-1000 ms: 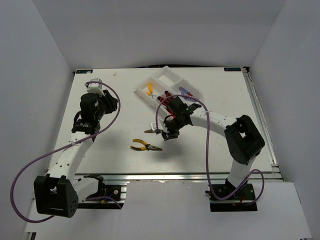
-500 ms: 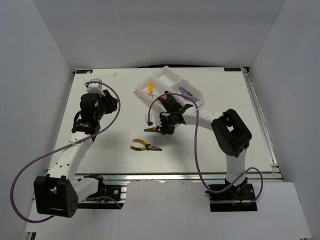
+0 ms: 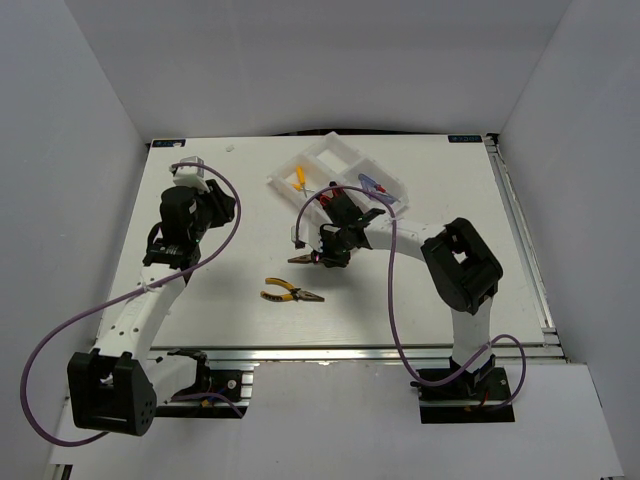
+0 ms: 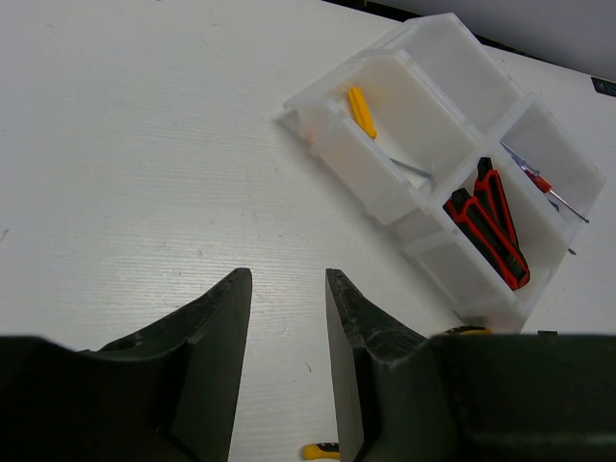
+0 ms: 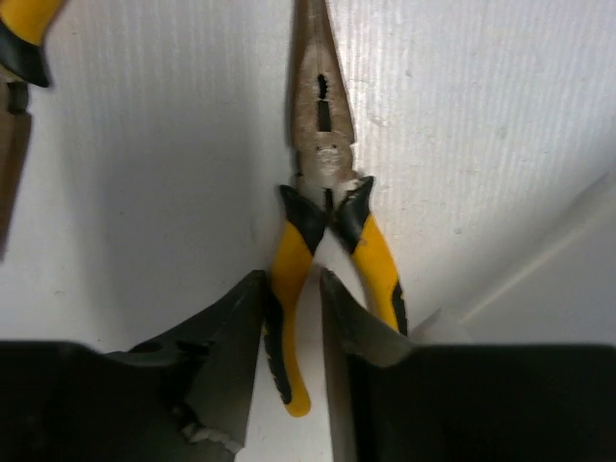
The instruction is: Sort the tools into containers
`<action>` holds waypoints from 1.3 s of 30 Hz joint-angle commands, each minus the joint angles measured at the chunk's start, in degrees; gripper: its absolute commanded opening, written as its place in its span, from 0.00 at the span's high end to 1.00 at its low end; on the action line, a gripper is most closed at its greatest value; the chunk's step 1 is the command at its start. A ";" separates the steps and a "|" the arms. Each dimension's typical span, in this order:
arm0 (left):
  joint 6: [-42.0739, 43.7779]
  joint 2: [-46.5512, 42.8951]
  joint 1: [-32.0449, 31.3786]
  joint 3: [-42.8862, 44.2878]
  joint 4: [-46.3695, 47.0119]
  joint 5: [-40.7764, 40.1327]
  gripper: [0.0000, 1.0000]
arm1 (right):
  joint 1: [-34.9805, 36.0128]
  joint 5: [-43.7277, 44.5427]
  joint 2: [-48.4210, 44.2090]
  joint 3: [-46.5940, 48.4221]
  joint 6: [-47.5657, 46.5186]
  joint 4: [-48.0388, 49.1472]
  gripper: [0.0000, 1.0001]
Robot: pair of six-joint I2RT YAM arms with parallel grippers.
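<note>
Yellow-handled pliers lie on the table just left of the white four-compartment tray. My right gripper is low over them, its jaws closing around the left handle; it also shows in the top view. A second pair of yellow-handled pliers lies nearer the front. The tray holds a tiny yellow-handled tool, red-and-black utility knives and thin screwdrivers, each in a separate compartment. My left gripper hangs empty over the left table, jaws slightly apart.
The right arm's forearm reaches across the tray's near side. A purple cable loops beside each arm. The tray stands at an angle at the back centre. Grey walls enclose the table on three sides.
My right gripper moved down from beside the tray onto the pliers and is now closing. The left arm has not moved.
</note>
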 commanded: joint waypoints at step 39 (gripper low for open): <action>2.64 -5.55 0.52 -0.75 3.07 -0.06 0.52 | -17.20 -8.70 2.31 31.27 25.45 13.03 1.00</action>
